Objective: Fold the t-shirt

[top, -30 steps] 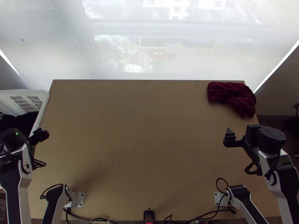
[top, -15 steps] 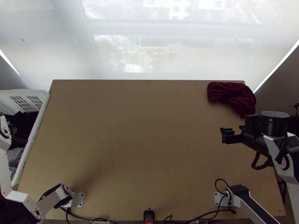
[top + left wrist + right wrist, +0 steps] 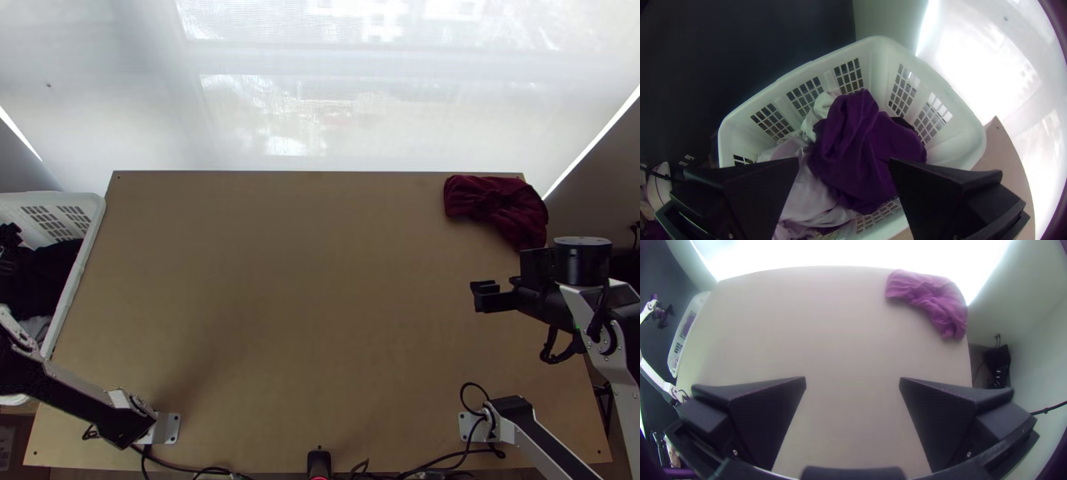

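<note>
Well, my left gripper (image 3: 11, 234) has its 2 black fingers spread wide over the laundry basket (image 3: 875, 58), and behind them lies a dark garment (image 3: 862, 142), purple in my left wrist view, heaped in loose folds; whether my fingertips touch it, I cannot tell. Beside and partly under it, pale garments (image 3: 811, 193) are bunched against the basket's slotted wall. My right gripper (image 3: 499, 288) is parted just as wide, its 2 fingers apart above the right part of the wooden table (image 3: 304, 280). Farther out, at the table's far right corner, a dark red cloth (image 3: 496, 204) lies crumpled in a bent heap along the edge, well apart from my left fingers. Which of these pieces is the t-shirt, I cannot tell: I see the dark garment inside the basket and the red cloth on the table. The basket sits by the table's left edge, and beyond the far edge hangs a pale, bright screen (image 3: 320, 96). Cables (image 3: 188, 470) run along the near edge between my 2 bases.
</note>
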